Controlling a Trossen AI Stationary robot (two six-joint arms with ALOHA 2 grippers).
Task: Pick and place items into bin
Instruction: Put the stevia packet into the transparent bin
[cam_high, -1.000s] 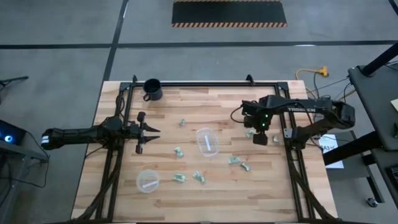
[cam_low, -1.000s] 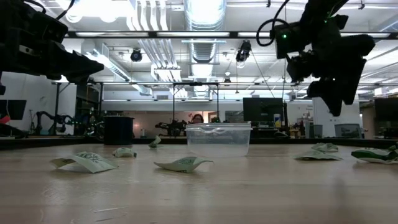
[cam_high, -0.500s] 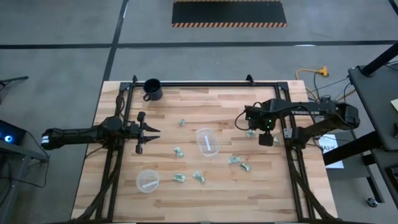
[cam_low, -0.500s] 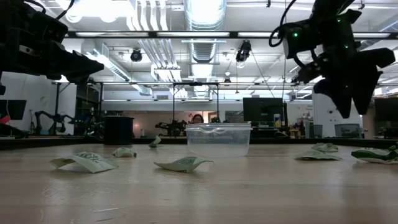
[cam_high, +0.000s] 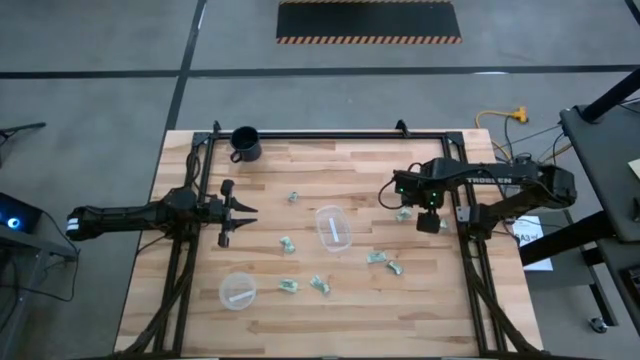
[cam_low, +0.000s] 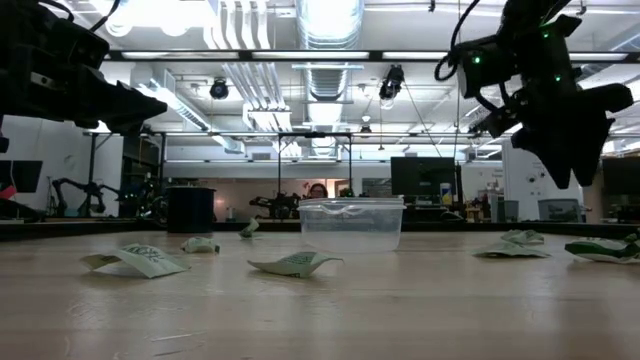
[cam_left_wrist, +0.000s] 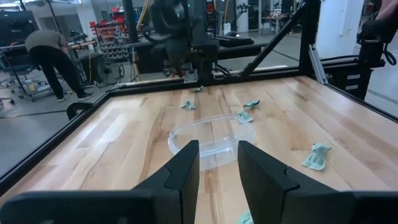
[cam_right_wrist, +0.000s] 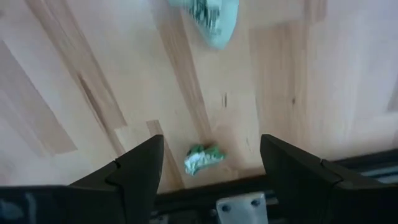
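Note:
The clear cup (cam_high: 333, 228) stands mid-table, also in the low view (cam_low: 350, 225) and the left wrist view (cam_left_wrist: 211, 138). Several small pale-green wrapped pieces lie scattered around it, for instance one (cam_high: 287, 243) and another (cam_high: 376, 257). My right gripper (cam_high: 428, 222) hangs open above the table near its right rail, fingers pointing down. One crumpled piece (cam_right_wrist: 204, 157) lies on the wood below, between the fingers, untouched; another piece (cam_right_wrist: 211, 18) lies farther off. My left gripper (cam_high: 240, 210) waits open at the left, level, facing the cup (cam_left_wrist: 217, 163).
A black mug (cam_high: 245, 143) stands at the far left corner. A flatter clear round dish (cam_high: 237, 291) with a white strip sits near the table's near-left side. Black frame rails (cam_high: 470, 260) run along both sides. A person (cam_left_wrist: 53, 56) bends over in the room beyond.
My right gripper has moved toward the table's right edge, coming over the piece beside the right rail, and stays open. The left arm and the pieces have kept still.

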